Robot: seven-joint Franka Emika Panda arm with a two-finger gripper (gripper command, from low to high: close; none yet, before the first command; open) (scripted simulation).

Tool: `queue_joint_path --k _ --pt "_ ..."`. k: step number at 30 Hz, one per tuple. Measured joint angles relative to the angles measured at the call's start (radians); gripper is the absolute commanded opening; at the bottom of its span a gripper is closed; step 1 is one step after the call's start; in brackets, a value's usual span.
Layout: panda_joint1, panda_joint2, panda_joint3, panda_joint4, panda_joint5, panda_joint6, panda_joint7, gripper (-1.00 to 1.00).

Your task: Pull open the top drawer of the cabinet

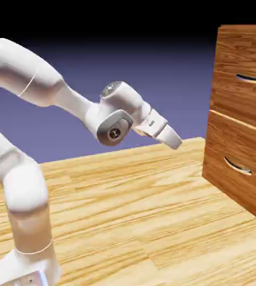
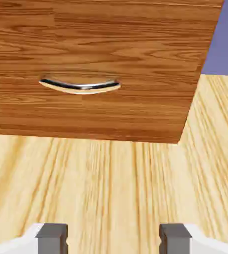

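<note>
fingers (image 2: 52, 237) apart, nothing between; gripper (image 1: 174, 139) well short of cabinet (image 1: 230, 162), top drawer (image 1: 241, 84) above it, shut.

exterior view: fixed beside the arm (image 1: 24, 184), facing right toward the cabinet (image 1: 238, 111), well back
hand view: looks along the jaws, low over the tabletop (image 2: 111, 183), cabinet near
shared: lower drawer (image 2: 135, 109), its handle (image 2: 80, 87), tabletop
</note>
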Motion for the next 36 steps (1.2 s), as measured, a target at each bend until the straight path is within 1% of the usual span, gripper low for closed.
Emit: queue_joint_path --k 36 --pt "-0.374 0.906 0.839 0.538 -1.193 -0.315 -1.566 0.00"
